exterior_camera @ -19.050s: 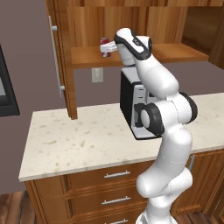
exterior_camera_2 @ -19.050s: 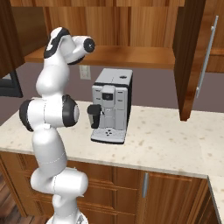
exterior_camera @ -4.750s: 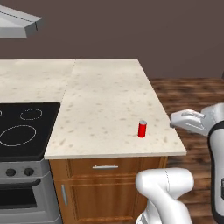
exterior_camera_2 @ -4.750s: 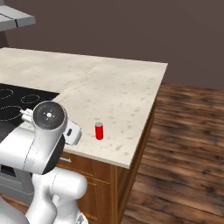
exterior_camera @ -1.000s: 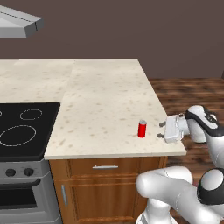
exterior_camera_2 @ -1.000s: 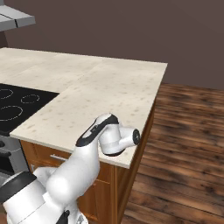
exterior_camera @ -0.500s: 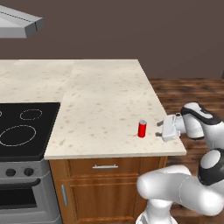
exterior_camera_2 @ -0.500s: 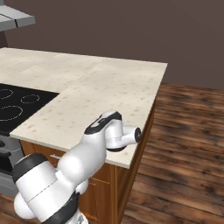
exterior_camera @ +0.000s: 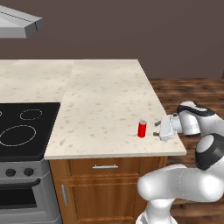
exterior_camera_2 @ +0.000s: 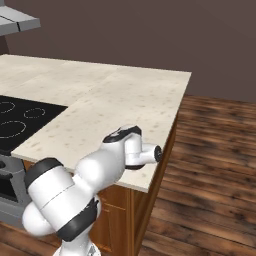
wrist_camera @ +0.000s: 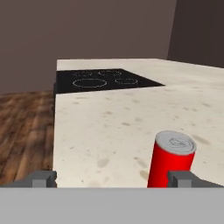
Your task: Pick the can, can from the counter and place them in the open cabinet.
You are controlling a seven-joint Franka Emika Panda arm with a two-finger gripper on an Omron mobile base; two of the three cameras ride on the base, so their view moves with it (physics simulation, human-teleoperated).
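Note:
The plain bright red can (exterior_camera: 142, 128) with a silver top stands upright on the cream speckled counter (exterior_camera: 105, 92) near its front right corner. My gripper (exterior_camera: 155, 129) hovers low over the counter just right of the can, pointing at it, a small gap away. In the hand view the can (wrist_camera: 172, 160) stands ahead on the right, in line with the right fingertip (wrist_camera: 181, 178). The gripper (wrist_camera: 113, 179) is open and holds nothing. In the right base view my arm covers the can. The darker red can and the open cabinet are out of view.
A black stovetop (exterior_camera: 22, 129) lies at the counter's left, with a grey range hood (exterior_camera: 17, 24) above it. Drawers with silver handles (exterior_camera: 105, 166) sit below the counter. The counter's edge (exterior_camera_2: 170, 145) drops to a wooden floor (exterior_camera_2: 210, 175) on the right.
Over the last second the gripper has slid left, closing a little of the gap to the red can. The can has not moved. Much earlier, the base faced the cabinet.

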